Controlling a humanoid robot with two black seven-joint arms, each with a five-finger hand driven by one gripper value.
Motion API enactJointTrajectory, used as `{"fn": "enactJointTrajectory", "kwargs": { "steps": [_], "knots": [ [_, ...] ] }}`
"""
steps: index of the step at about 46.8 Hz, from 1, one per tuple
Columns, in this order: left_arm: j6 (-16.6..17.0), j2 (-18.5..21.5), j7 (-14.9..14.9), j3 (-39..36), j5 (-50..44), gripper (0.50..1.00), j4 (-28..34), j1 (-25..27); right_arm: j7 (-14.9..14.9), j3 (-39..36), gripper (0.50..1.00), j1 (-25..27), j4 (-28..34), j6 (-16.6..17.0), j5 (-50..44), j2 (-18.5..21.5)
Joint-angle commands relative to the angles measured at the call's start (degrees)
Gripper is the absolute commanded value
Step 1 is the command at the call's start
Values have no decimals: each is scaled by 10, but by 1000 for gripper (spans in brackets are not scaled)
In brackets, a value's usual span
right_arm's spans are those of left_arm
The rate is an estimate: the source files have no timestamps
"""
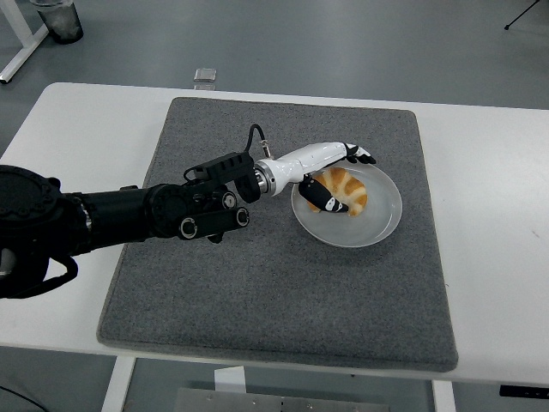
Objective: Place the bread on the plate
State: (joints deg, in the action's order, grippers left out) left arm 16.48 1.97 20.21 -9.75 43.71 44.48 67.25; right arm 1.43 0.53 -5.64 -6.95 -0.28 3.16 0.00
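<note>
On the plate [382, 225], mid-mat, you've got the bread [346, 187] lying flat w/ your left hand [330, 176] open over it, fingers [326, 202] spread.

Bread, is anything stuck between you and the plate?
Nothing visible is. The golden croissant-shaped bread already lies in the round translucent white plate, with the left hand open over it.

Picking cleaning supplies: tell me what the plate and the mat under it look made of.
Plate: looks like translucent frosted plastic or glass; the grey shows dimly through it and its rim is smooth. Mat: apparently grey felt or foam fabric, matte, with a finely speckled surface and soft rounded corners.
</note>
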Motion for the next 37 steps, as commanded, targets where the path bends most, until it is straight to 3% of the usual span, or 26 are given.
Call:
{"fn": "enactJointTrajectory", "kwargs": {
  "steps": [1, 12, 26, 37],
  "knots": [
    [-5, 3, 0, 46, -2, 988, 0, 0, 0, -1, 952, 0, 0, 0, 0, 0],
    [-35, 18, -1, 147, -50, 992, -1, 2, 1, -2, 952, 0, 0, 0, 1, 0],
    [-196, 84, -4, 210, -251, 992, -15, 14, 1, -1, 954, -1, 0, 0, 1, 0],
    [-303, 95, -5, 219, -310, 992, -104, 33, 0, 0, 952, 0, 0, 0, 1, 0]
  ]
}}
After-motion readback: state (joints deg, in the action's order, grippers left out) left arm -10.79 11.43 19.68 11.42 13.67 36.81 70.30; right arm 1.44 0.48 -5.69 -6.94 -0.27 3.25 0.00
